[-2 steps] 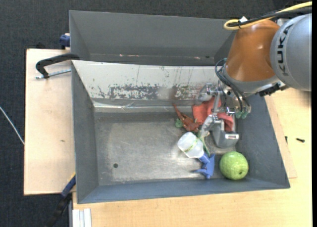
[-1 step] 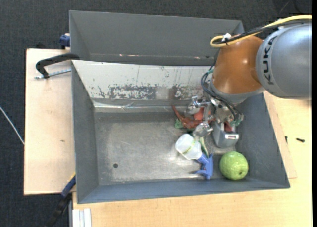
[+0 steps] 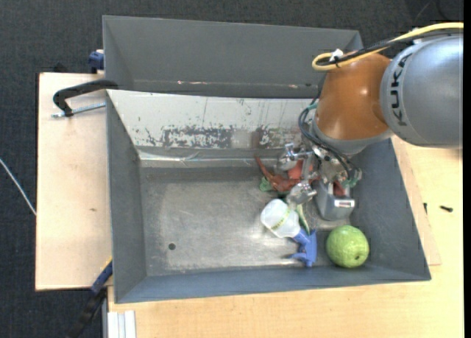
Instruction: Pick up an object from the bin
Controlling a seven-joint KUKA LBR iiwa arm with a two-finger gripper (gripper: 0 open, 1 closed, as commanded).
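Observation:
My gripper (image 3: pixel 310 176) hangs low in the right part of the bin, under the arm's orange cover. Just left of it lies a red-brown thing (image 3: pixel 274 175) against the back wall. Below it sits a white, cup-like thing (image 3: pixel 279 219) with a pale green tint. A grey block with a red mark (image 3: pixel 336 205) lies right under the gripper's right side. A blue plastic piece (image 3: pixel 305 249) rests near the front wall, and a green apple (image 3: pixel 347 247) is beside it to the right.
The things cluster in the bin's right half, close to the front and right walls. The bin's left half is bare scuffed floor. The arm and its cables come in over the right rim.

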